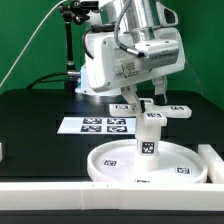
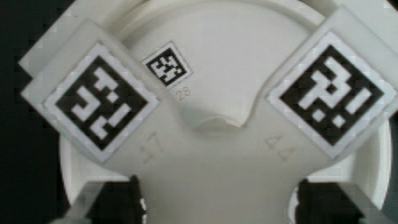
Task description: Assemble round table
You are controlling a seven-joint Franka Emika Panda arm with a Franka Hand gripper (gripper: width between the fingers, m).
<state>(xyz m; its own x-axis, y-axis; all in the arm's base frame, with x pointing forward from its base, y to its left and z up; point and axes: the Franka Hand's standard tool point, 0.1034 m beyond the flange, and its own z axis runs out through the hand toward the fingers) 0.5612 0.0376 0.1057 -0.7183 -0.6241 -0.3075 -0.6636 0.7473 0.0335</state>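
The large rimmed round disc (image 1: 112, 166) lies flat near the front of the black table. The short cylindrical leg (image 1: 150, 137) stands upright in its middle, a tag on its side. The cross-shaped foot piece (image 1: 177, 111) sits level on top of the leg. My gripper (image 1: 148, 99) reaches down from above and is shut on the middle of the foot piece. In the wrist view the foot piece (image 2: 214, 130) fills the picture, with tagged arms on both sides. The dark fingers (image 2: 342, 198) of my gripper (image 2: 222, 205) press against its white body. The joint between foot and leg is hidden.
The marker board (image 1: 100, 125) lies flat behind the disc. The long white border wall (image 1: 45, 196) runs along the front and turns up at the exterior view's right (image 1: 211, 158). A black stand (image 1: 70, 55) rises at the back.
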